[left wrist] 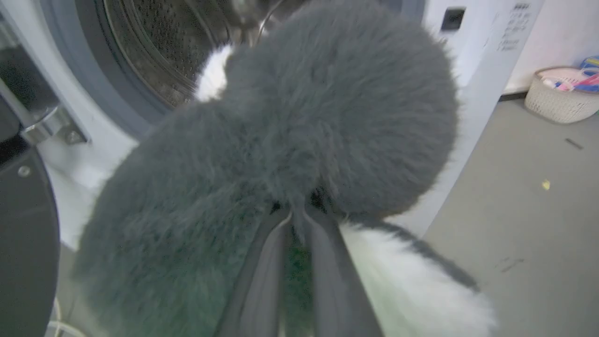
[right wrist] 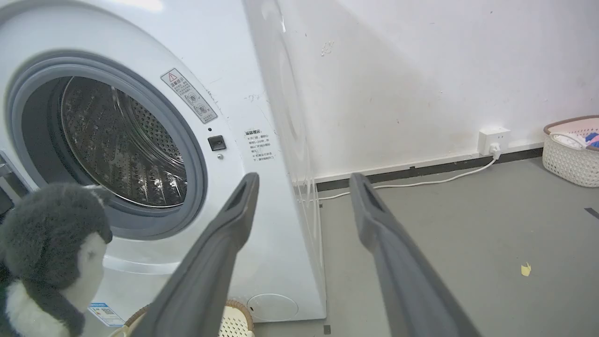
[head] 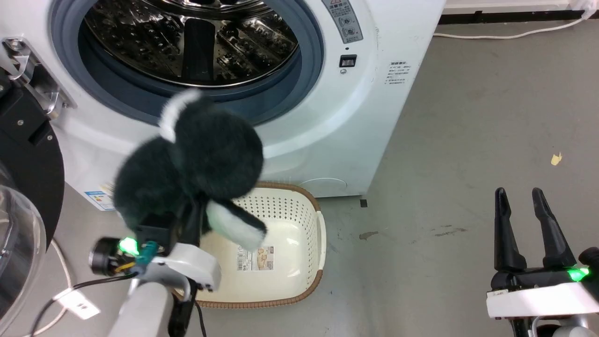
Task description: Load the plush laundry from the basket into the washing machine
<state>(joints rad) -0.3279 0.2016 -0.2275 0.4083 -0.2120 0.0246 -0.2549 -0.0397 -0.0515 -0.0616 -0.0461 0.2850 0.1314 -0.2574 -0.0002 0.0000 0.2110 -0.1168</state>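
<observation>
Grips the plush laundry (head: 196, 159) in the narrowly pinched left gripper (left wrist: 302, 214), aloft over the basket (head: 321, 243), short of the washing machine (head: 337, 140) ring. Risks snagging the dangling white lobe there, or slipping from so thin a pinch. Holds the right gripper (head: 519, 192) wide, empty. Bares the pinch through the left wrist view, the basket's floor through the head view.
</observation>
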